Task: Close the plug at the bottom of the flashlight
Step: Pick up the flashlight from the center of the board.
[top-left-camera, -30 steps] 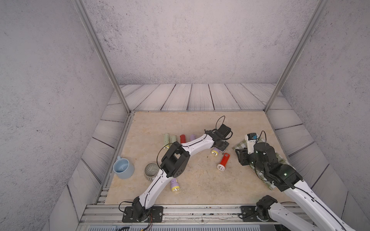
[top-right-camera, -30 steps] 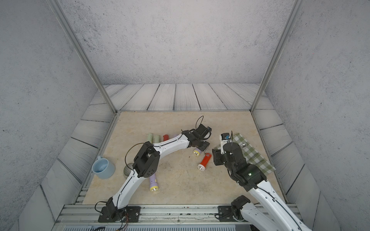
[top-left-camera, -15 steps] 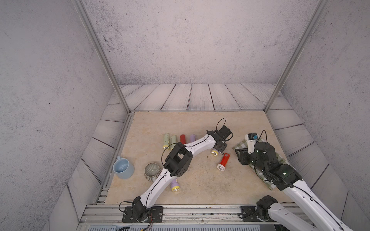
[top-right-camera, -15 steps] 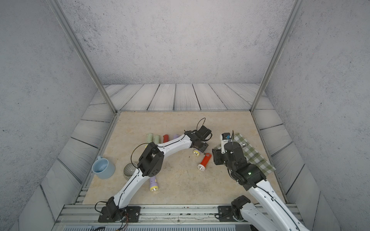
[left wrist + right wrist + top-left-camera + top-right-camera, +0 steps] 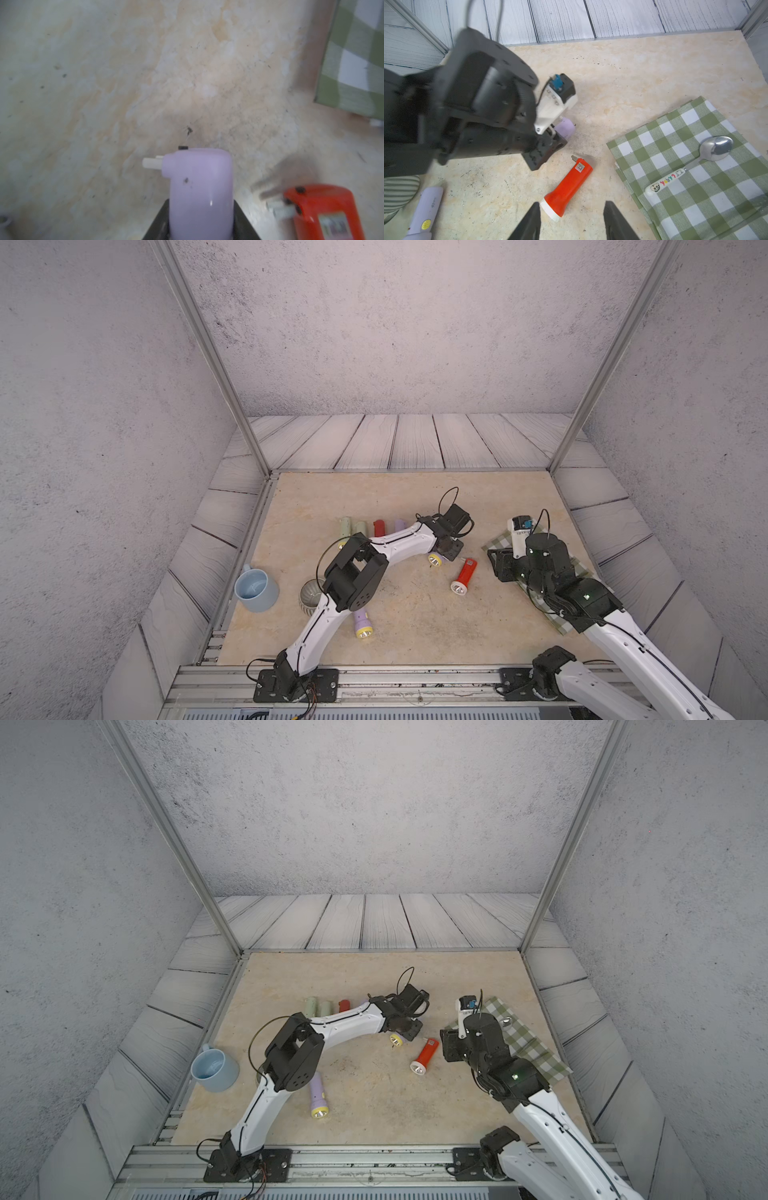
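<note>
Top views: the left gripper (image 5: 448,552) is clamped on the lilac plastic flashlight with a yellow head (image 5: 435,560) at mid-table.

Left wrist view: the white plug (image 5: 150,163) projects sideways from the flashlight's base, so it is not closed.

Right wrist view: the right gripper (image 5: 572,204) hangs with fingers spread and empty above a red plastic flashlight (image 5: 568,185).

Remaining step, as judged: fold the plug flush.

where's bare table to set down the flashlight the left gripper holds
Widest bare patch: the near table, between the red flashlight, the purple flashlight, the front rail and the right arm. The far strip behind the flashlight row is bare too. Crowded: mug and bowl by the left arm, and the cloth with the spoon.
</note>
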Controlling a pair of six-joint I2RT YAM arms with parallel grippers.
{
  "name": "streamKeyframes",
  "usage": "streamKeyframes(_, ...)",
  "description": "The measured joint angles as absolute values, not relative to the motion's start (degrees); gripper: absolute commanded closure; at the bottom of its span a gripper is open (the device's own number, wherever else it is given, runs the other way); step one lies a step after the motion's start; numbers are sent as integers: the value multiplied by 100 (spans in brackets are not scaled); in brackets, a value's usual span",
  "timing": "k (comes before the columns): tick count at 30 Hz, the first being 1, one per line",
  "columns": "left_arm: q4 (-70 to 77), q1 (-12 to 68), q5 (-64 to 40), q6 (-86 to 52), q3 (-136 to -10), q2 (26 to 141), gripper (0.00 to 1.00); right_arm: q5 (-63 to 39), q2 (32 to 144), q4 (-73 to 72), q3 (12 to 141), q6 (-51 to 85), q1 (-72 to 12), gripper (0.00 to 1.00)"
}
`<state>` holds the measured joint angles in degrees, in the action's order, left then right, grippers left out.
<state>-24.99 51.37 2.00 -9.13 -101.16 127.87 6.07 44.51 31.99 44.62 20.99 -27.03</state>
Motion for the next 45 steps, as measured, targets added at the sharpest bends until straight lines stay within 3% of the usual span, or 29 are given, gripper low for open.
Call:
streamKeyframes(11,714,4987,-331,-576,-6455,8586,100,329,4383,2919,4534,2106,-2676,49)
streamKeyframes(16,1592,4947,-548,-158,-5017,7456,100,-167,4499,2495,4696,2099,-2674,49)
streamKeyframes(23,1678,4759,-1221,316,-3918,6165,100,-1153,4875,1909,5087,2032,-2665,47)
streamKeyframes(29,1691,4685,-2040,731,-3492,5041,100,-2106,5406,1553,5542,1990,-2665,44)
streamKeyframes(37,1662,4464,-3173,902,-3538,4687,100,-3811,5806,980,5861,2231,-2840,44)
streamKeyframes(41,1640,4305,-3686,878,-3645,4700,100,-4038,5695,1138,6254,1986,-3186,53)
streamKeyframes(45,1673,4080,-4259,738,-3806,4842,100,-3597,5599,1817,6912,1262,-3848,57)
